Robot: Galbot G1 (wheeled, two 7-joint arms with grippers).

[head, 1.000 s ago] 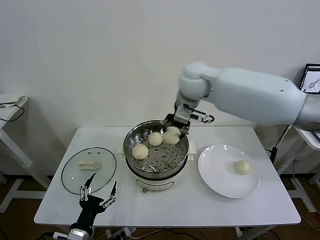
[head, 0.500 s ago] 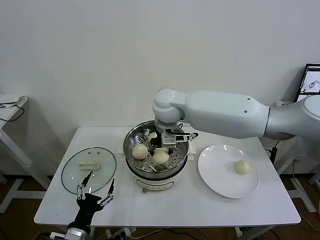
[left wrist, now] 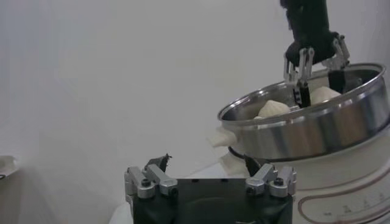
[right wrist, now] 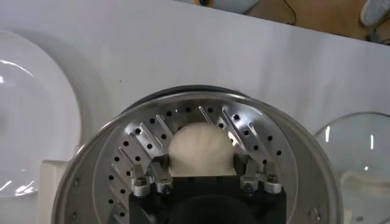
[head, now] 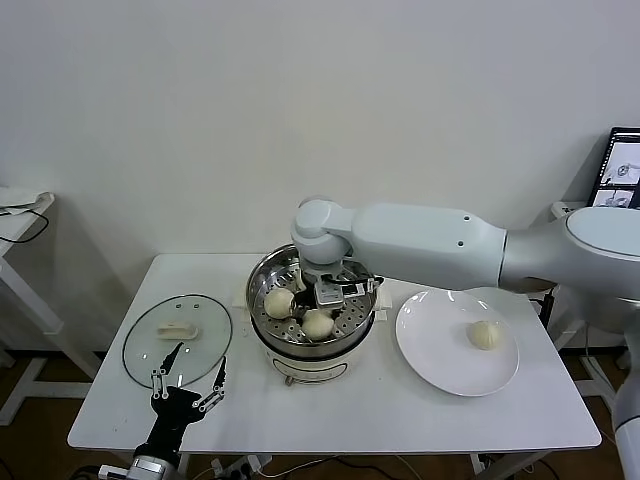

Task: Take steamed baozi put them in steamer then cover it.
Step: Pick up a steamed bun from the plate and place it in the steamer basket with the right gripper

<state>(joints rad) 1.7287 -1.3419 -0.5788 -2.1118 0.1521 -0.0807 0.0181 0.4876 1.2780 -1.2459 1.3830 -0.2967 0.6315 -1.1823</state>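
Note:
The steel steamer (head: 262, 275) stands mid-table on its white base. My right gripper (head: 322, 308) reaches down into it, its fingers against both sides of a baozi (right wrist: 201, 146) that rests on the perforated tray (right wrist: 268, 152). Another baozi (head: 279, 302) lies at the tray's left. A further one (head: 485, 335) sits on the white plate (head: 440, 365). The glass cover (head: 150, 355) with its white handle (head: 178, 330) lies flat at the table's left. My left gripper (head: 187, 378) hangs open at the front edge near the cover, with nothing in it.
The white plate is close to the steamer's right side. The table's front edge runs just behind my left gripper. A side table (head: 20, 215) stands at far left and a monitor (head: 624, 160) at far right.
My right arm has swung down and left, carrying a baozi from the steamer's far rim onto the tray's front. My left gripper barely moved.

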